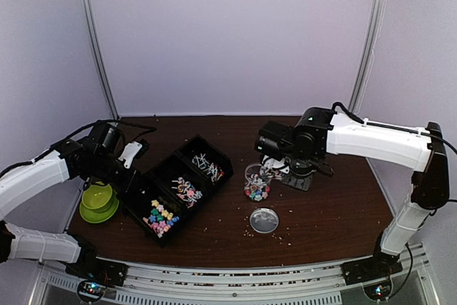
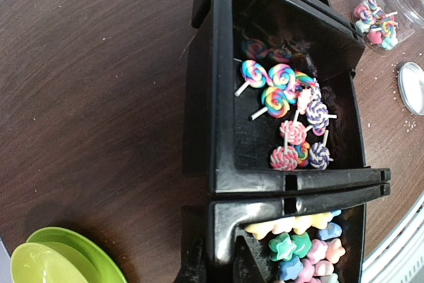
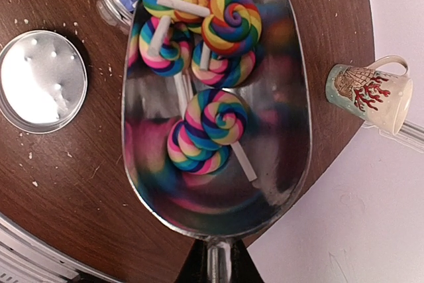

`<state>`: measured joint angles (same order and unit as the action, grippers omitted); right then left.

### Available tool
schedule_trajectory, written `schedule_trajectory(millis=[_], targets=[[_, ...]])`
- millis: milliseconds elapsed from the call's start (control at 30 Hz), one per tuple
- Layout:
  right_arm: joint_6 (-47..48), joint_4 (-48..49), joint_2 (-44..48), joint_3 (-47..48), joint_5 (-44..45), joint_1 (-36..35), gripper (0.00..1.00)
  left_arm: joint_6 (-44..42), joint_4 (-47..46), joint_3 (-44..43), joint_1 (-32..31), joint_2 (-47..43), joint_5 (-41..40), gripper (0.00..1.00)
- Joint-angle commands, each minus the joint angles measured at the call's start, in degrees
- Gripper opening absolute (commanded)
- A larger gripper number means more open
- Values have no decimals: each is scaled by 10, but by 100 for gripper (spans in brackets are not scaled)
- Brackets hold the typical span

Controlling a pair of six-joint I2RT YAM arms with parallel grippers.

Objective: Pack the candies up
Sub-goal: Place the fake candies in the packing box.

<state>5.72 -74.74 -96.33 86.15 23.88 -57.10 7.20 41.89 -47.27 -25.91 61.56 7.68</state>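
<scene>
Right gripper (image 3: 218, 266): jaws closed tight on the handle of a metal scoop (image 3: 278, 130). The scoop carries a load of swirl lollipops (image 3: 215, 120), rainbow discs on white sticks. Its front edge sits over the rim of a clear jar (image 1: 257, 183), which already holds some of the candies (image 2: 374, 18).

Round lid (image 1: 264, 219) lies flat on the desk (image 1: 321, 205), just near of the jar.

Left gripper (image 2: 218, 256): jaws nearly closed, pinching the left wall of a black three-part tray (image 2: 199, 97), left of the jar.
- Far compartment: a pile of white sticks.
- Middle compartment: more lollipops.
- Near compartment: pastel star-shaped sweets (image 2: 301, 246) in yellow, green, pink and blue.

Stacked green bowls (image 1: 98, 201) are left of the tray. Pale crumbs are scattered on the desk around the lid.
</scene>
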Motion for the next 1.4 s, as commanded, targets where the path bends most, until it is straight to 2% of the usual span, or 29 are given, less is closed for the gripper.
schedule_trajectory(millis=[0,867,1367], targets=[[-14,-29,-14,22,38,-8,0,13,-48,-22,6,-18,6,0],[-32,-99,-85,90,124,-47,0,15,-46,-22,6,-23,8,0],[-35,-97,-73,87,166,-52,0,19,-39,-25,9,2,-7,0]])
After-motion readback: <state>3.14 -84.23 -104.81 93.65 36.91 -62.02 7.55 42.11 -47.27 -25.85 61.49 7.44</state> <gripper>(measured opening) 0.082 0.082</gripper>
